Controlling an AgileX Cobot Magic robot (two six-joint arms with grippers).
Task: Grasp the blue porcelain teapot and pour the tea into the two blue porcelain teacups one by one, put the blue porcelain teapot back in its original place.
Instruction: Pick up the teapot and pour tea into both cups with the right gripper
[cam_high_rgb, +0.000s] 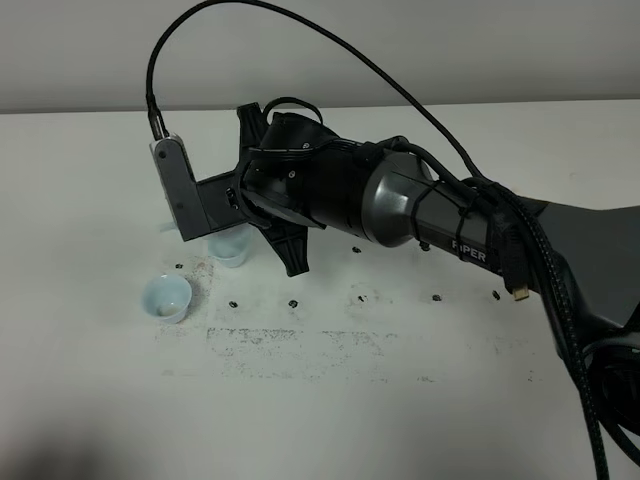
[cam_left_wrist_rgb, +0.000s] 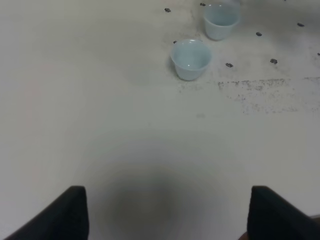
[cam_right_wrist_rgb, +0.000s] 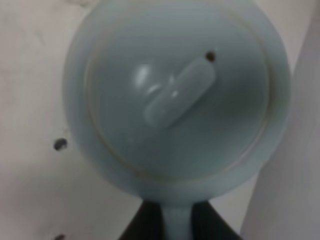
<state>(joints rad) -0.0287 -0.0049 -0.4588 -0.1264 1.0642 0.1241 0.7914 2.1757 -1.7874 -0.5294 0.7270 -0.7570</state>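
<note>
- Teapot (cam_right_wrist_rgb: 176, 100), lid (cam_right_wrist_rgb: 225, 120) on, handle clamped in my right end effector (cam_right_wrist_rgb: 176, 222); my arm (cam_high_rgb: 400, 205) hides it in the high view.
- Far cup (cam_high_rgb: 228, 252) and near cup (cam_high_rgb: 166, 298) sit close together; contents unclear.
- Left end effector (cam_left_wrist_rgb: 167, 195): fingers apart, nothing between.
- White worktop (cam_high_rgb: 330, 410), dark specks (cam_high_rgb: 292, 301); grey wall (cam_high_rgb: 400, 50).

Pale-blue teapot (cam_right_wrist_rgb: 175, 95) in tool (cam_right_wrist_rgb: 176, 225) grip

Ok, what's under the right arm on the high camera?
One teacup peeks out, partly covered by the arm. The teapot shows clearly only in the right wrist view.
</note>
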